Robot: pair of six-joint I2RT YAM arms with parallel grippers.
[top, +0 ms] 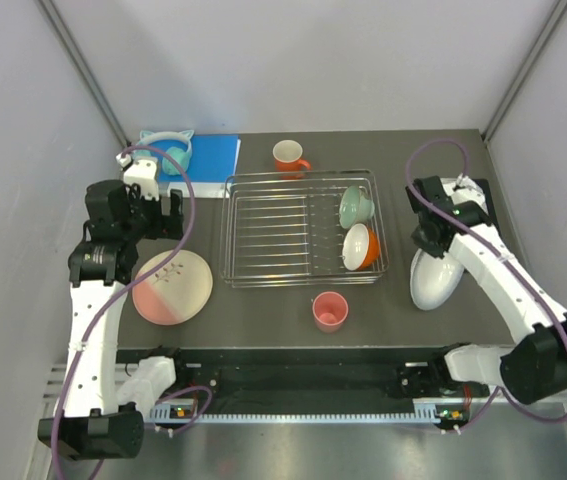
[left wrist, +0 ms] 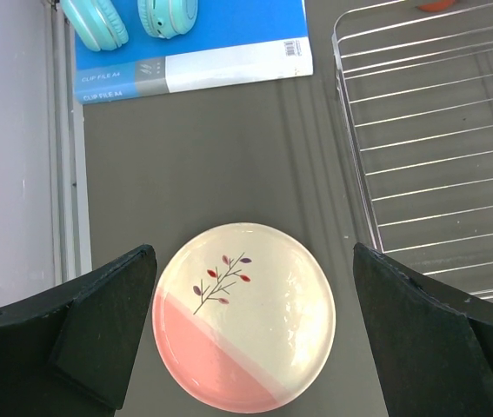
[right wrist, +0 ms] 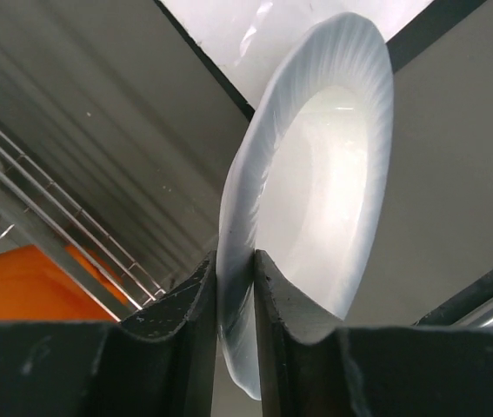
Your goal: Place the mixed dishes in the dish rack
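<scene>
- Rack (top: 303, 228) sits in the middle of the table (top: 263, 305), with two bowls at its right end.
- The mint bowl (top: 355, 205) is the farther one and the orange bowl (top: 360, 247) the nearer. Both are tipped on edge among the tines, insides facing left (the orange one shows white inside).
- My right gripper (right wrist: 236, 304) pinches the white plate (right wrist: 316, 191) by its rim, with the fingers drawn narrow, one on each face.
- That plate stands on edge, tilted, to the right of the rack and apart from it. I cannot tell whether its lower edge touches the table.
- My left gripper (left wrist: 255, 295) is spread wide and grips nothing. It hangs above the sprig plate (left wrist: 244, 314), with one finger showing on each side of the plate in my wrist view.
- The sprig plate lies flat on the table to the left of the rack, its pink part on the near-left side.
- The mug (top: 289, 157) stands upright just beyond the rack's far rim, handle pointing right.
- The pink cup (top: 330, 310) stands mouth up on the table, near the rack's near rim and toward its right half.
- The headphones (top: 168, 150) lie on a blue folder (top: 215, 155) at the far left, left of the mug.
</scene>
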